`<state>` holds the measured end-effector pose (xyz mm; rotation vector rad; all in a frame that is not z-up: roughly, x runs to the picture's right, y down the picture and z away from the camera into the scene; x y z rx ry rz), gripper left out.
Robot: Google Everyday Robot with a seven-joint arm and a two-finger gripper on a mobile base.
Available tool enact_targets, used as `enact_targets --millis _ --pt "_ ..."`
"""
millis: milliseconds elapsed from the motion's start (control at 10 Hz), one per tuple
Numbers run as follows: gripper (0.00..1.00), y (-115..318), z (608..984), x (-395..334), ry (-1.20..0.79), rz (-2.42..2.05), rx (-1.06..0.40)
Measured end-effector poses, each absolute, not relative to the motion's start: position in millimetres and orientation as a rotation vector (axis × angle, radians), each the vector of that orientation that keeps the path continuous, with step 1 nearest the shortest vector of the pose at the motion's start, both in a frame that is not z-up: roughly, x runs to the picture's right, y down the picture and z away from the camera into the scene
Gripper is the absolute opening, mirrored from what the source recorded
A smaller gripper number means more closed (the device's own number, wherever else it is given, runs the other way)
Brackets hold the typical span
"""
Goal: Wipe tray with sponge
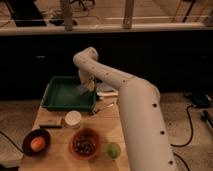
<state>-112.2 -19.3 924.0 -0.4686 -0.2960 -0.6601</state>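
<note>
The dark-green tray (60, 95) sits at the far left end of the wooden table. My white arm reaches from the lower right over the table, and my gripper (87, 88) hangs down over the tray at its right side. The pale sponge with a yellow side (89, 87) is at the gripper's tip, well above the tray floor near the right wall.
On the table in front of the tray are a flat dark block (51, 123), a white round cup (73, 118), a brown bowl with an orange fruit (36, 142), a brown bowl of dark pieces (84, 144), a green fruit (113, 150) and cutlery (103, 106).
</note>
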Motion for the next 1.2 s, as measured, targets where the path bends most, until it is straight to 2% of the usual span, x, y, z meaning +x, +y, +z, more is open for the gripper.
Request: enact_targets --millis 600,1200 --pt "0.05 6 918 -138 -0.383 -0.740 -0.482" --pt "0.05 41 938 -139 -0.409 -0.755 -0.555"
